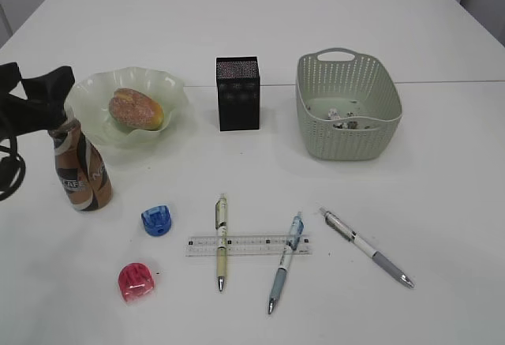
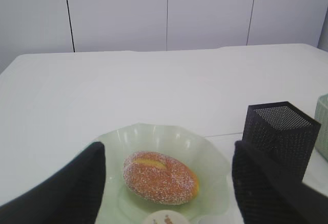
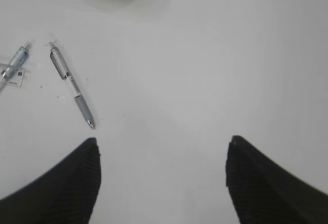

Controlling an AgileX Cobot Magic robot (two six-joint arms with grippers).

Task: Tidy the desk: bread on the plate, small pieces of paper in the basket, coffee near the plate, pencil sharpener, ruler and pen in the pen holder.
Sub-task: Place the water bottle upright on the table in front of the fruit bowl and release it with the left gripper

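Your left pincer [image 2: 166,183] stands wide apart, gripping nothing; the curvy brown coffee bottle [image 1: 80,173] stands just below it, its cream cap between the fingers. Ahead of it, the sugar-dusted golden bun [image 2: 160,177] lies in the ruffled pale-green glassy plate [image 2: 205,155]. Your right pincer [image 3: 163,180] gapes equally wide, empty, over bare white desk [image 3: 205,70].

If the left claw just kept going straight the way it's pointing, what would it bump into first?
Probably the bread on the plate. The left gripper stands open above the coffee cap, and the bun lies between its fingers, straight ahead. Depth is hard to judge; aimed higher, it could pass over onto bare desk.
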